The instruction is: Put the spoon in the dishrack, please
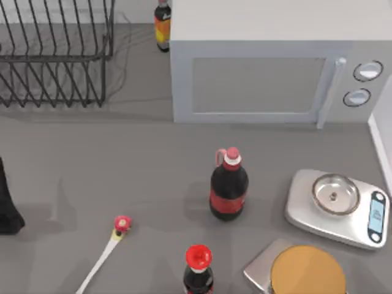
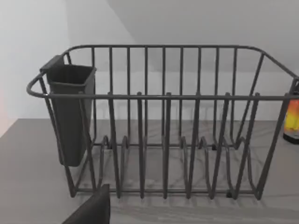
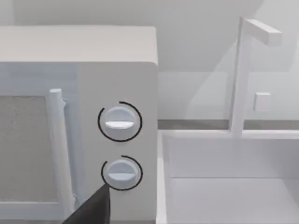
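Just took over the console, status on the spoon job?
Left arm parked at table's left edge. Spoon lying near front, untouched. Dishrack back left; path between looks open.

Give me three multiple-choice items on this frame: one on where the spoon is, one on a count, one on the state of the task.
1. Where does the spoon lie?
A. On the table near the front edge, left of the nearest cola bottle
B. Inside the dishrack
C. On the kitchen scale

2. How many red-capped cola bottles stand in front of the microwave?
A. One
B. Two
C. Four

3. How does the task stand?
A. The spoon rests among the tines
B. The spoon is held above the rack
C. The spoon is still on the table, ungrasped

Answers:
1 A: the top view shows it flat on the table, knob toward the middle.
2 B: one mid-table, one at the front.
3 C: the dishrack at back left holds no spoon, and nothing grips it.
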### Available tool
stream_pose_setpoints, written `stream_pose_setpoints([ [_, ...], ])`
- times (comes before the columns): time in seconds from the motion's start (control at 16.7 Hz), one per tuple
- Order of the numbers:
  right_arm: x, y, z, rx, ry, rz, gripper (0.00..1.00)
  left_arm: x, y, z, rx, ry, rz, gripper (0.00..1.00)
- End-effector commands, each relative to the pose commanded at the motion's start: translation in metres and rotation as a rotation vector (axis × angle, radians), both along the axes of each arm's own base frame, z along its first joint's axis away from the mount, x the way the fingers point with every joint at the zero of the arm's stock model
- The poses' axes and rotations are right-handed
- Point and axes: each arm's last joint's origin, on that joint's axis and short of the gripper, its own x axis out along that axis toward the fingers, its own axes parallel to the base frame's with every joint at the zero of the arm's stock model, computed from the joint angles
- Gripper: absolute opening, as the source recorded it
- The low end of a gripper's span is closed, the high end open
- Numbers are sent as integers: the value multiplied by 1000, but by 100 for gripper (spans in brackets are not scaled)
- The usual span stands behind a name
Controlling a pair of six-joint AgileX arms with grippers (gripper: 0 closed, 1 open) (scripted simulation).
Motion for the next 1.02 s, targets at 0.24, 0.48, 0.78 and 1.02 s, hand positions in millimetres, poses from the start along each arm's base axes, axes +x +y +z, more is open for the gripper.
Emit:
stream_pose_setpoints([
  [0.24, 0, 0, 0, 0, 0, 0, 100, 0, -2, 5, -3, 33, -19, 100],
  [0.48, 0, 0, 0, 0, 0, 0, 100, 6, -11, 27, -9, 224, -101, 100],
  [0.78, 0, 0, 0, 0, 0, 0, 100, 38, -37, 45, 50, 710, -229, 100],
  [1.02, 0, 0, 0, 0, 0, 0, 100, 71, -70, 43, 163, 1117, -308, 100],
])
